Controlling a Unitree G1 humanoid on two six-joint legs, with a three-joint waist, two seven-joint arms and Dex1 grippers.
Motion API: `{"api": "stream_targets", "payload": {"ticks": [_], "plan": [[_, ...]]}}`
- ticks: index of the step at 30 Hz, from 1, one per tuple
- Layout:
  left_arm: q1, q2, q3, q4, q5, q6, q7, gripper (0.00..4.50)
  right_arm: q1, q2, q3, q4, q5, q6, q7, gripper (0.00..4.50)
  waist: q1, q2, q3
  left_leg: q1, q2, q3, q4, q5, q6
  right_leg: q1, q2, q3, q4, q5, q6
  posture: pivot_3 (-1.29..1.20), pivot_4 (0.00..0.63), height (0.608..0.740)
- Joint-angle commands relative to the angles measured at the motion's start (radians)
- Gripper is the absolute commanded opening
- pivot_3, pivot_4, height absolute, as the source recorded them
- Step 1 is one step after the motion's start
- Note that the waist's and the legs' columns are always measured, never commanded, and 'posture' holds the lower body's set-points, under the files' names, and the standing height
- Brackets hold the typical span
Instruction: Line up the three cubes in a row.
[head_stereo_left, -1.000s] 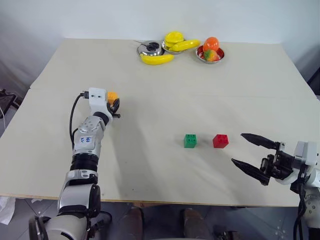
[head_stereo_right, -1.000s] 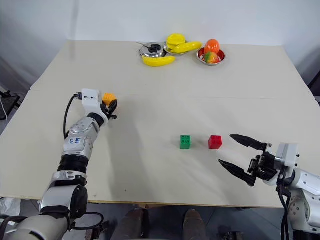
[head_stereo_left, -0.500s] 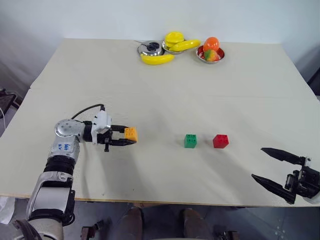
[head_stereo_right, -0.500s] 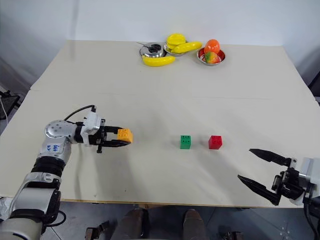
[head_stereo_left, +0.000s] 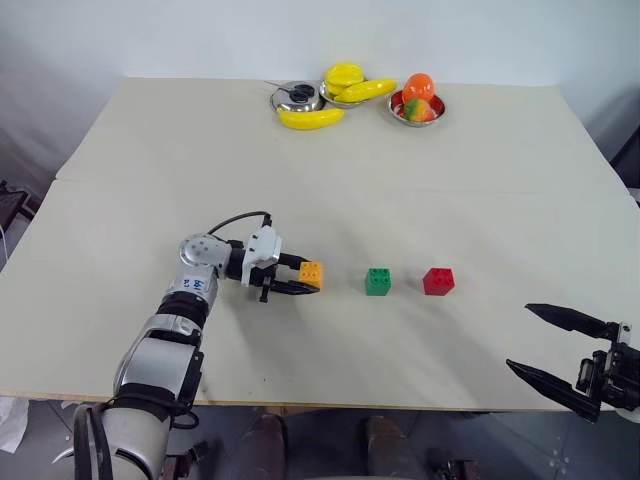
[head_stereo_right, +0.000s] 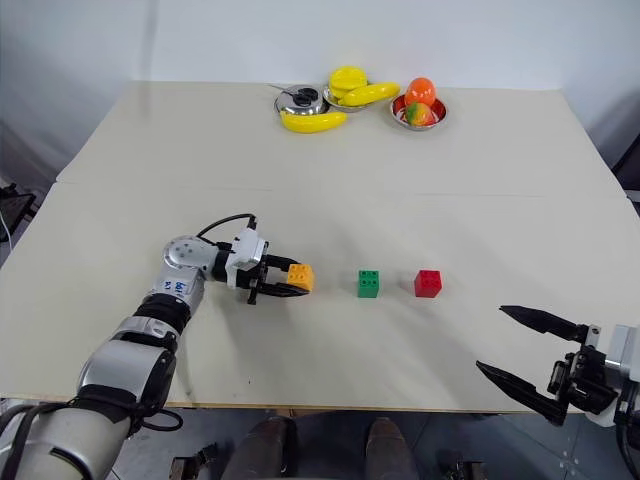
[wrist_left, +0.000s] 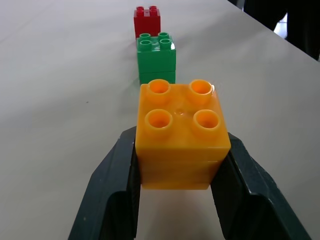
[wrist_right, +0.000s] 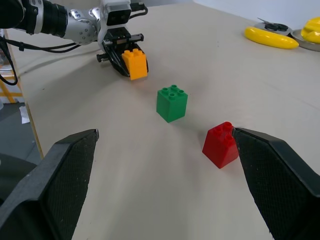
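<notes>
My left gripper (head_stereo_left: 305, 277) is shut on the orange cube (head_stereo_left: 311, 274), holding it low over the table just left of the green cube (head_stereo_left: 378, 281). The red cube (head_stereo_left: 438, 280) sits right of the green one, both resting on the table. In the left wrist view the orange cube (wrist_left: 181, 133) sits between my fingers (wrist_left: 115, 195), with the green cube (wrist_left: 156, 57) and red cube (wrist_left: 147, 20) lined up beyond it. My right gripper (head_stereo_left: 548, 348) stands open near the table's front right edge, away from the cubes, with nothing in it.
At the table's far side lie a yellow banana (head_stereo_left: 309, 118) and metal bowls (head_stereo_left: 298, 98) with fruit, one holding orange and red fruit (head_stereo_left: 417, 104). The table's front edge (head_stereo_left: 350, 405) runs close to my right gripper.
My left gripper has carried the orange cube to the right and turned sideways, bringing it close to the green cube. The right gripper has drawn back toward the front right edge, still open.
</notes>
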Motion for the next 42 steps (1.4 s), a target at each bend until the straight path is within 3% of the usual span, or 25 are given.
{"api": "stream_targets", "payload": {"ticks": [1, 19, 20, 26, 28, 35, 42], "plan": [[-0.032, -0.011, -0.018, 0.035, 0.047, -0.035, 0.003, 1.51, -0.008, 0.015, 0.012, -0.033, 0.009, -0.004, -0.011, 4.50, 0.000, 0.000, 0.000, 0.000, 0.000, 0.000, 0.000, 0.000, 0.000, 0.000, 0.000, 0.000, 0.000, 0.000, 0.000, 0.00, 0.150, 0.740], [-0.066, -0.040, -0.017, 0.102, 0.131, -0.017, 0.103, 1.51, -0.041, 0.036, 0.051, -0.015, -0.002, -0.022, -0.011, 4.50, 0.002, 0.000, 0.000, 0.000, 0.000, 0.000, 0.001, 0.000, 0.000, 0.000, 0.000, 0.000, 0.002, 0.000, 0.000, 0.00, 0.150, 0.740], [-0.068, -0.041, -0.014, 0.103, 0.130, -0.018, 0.107, 2.24, -0.043, 0.035, 0.052, -0.012, -0.003, -0.023, -0.010, 4.50, 0.002, 0.000, 0.000, 0.000, 0.000, 0.000, 0.001, 0.000, 0.000, 0.000, 0.000, 0.000, 0.002, 0.000, 0.000, 0.00, 0.150, 0.740], [-0.063, -0.029, 0.049, 0.068, 0.065, -0.014, 0.071, 3.94, -0.057, 0.034, 0.066, -0.005, -0.005, -0.020, -0.008, 4.50, 0.001, 0.000, 0.000, 0.000, 0.000, 0.000, 0.001, 0.000, 0.000, 0.000, 0.000, 0.000, 0.002, 0.000, 0.000, 0.00, 0.150, 0.740], [-0.040, 0.009, 0.080, 0.021, 0.028, -0.018, 0.023, 4.46, -0.068, 0.026, 0.069, 0.005, -0.004, -0.017, 0.003, 4.50, 0.000, 0.000, 0.000, 0.000, 0.000, 0.000, 0.001, 0.000, 0.000, 0.000, 0.000, 0.000, 0.002, 0.000, 0.000, 0.00, 0.150, 0.740], [0.162, 0.236, 0.151, -0.240, -0.047, 0.063, -0.032, 4.46, -0.110, -0.045, 0.049, 0.118, -0.013, -0.020, 0.106, 4.50, -0.031, 0.001, 0.000, 0.001, 0.001, 0.000, -0.002, 0.001, -0.002, -0.001, 0.000, 0.000, 0.002, 0.000, 0.000, 0.00, 0.150, 0.740], [0.456, 0.425, 0.237, -0.558, -0.102, 0.193, 0.069, 4.46, -0.173, -0.145, 0.037, 0.310, -0.055, -0.069, 0.246, 4.50, -0.022, 0.000, 0.000, 0.001, 0.001, -0.001, 0.000, -0.001, 0.001, 0.000, -0.001, 0.000, 0.003, 0.000, -0.001, 0.00, 0.150, 0.740]]}}
